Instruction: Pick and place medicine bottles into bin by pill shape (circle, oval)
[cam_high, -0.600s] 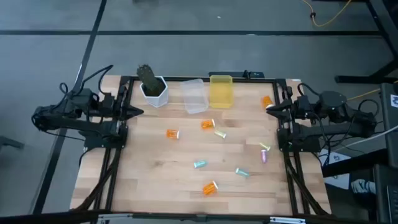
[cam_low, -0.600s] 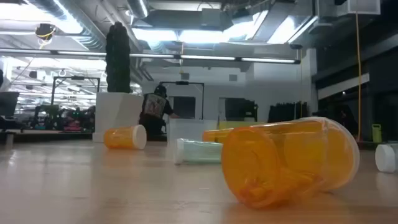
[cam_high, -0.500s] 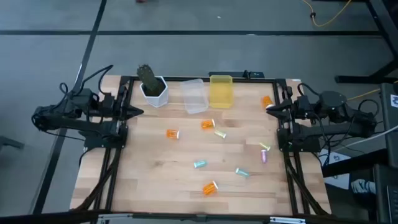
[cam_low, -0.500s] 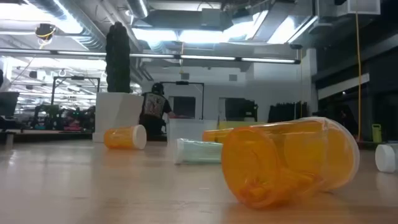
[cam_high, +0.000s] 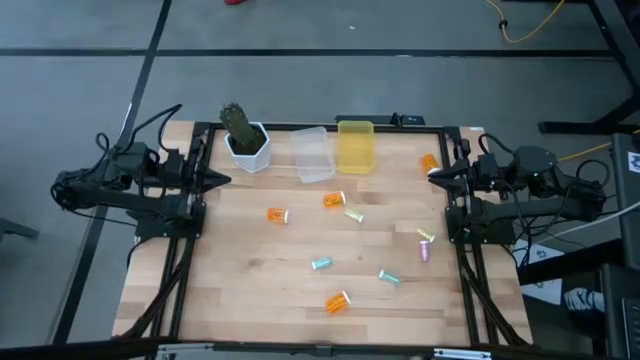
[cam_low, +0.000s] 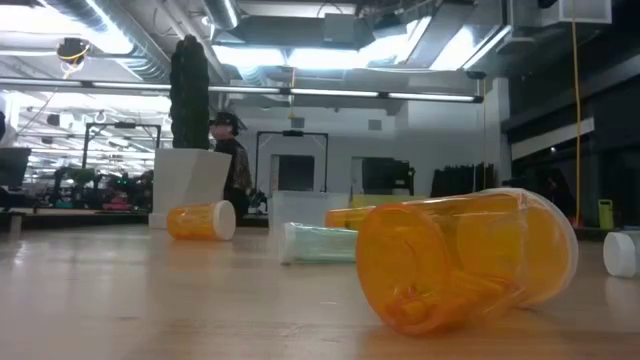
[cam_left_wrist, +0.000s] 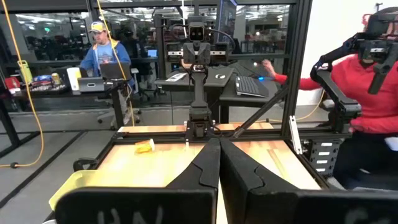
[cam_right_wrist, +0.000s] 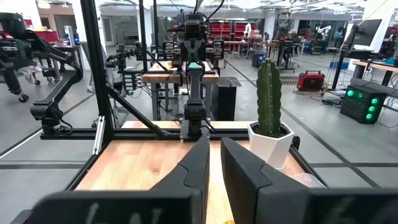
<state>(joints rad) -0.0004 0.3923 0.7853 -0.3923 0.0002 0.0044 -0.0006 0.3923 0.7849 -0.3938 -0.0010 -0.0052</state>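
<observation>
We view the worktop (cam_high: 230, 270) from above at the outset of sorting. The left hand (cam_high: 222, 180) waits at the left edge and the right hand (cam_high: 434, 176) at the right edge; the left has its fingers pressed together, the right has its fingers slightly open, and each grips nothing. The medicine bottles lie scattered, all on their sides: an orange bottle (cam_high: 277, 214) left of centre, another (cam_high: 333, 200) just before the bins, a pale green one (cam_high: 354, 214) beside it, two teal ones (cam_high: 321, 264) (cam_high: 388, 276), a purple one (cam_high: 425, 252), and an orange bottle (cam_high: 338, 301) nearest the front. A clear bin (cam_high: 312, 155) and a yellow bin (cam_high: 355, 146) stand at the back, beside the cactus pot (cam_high: 247, 142). We judge that no bottle has been binned yet; the whole task remains.
</observation>
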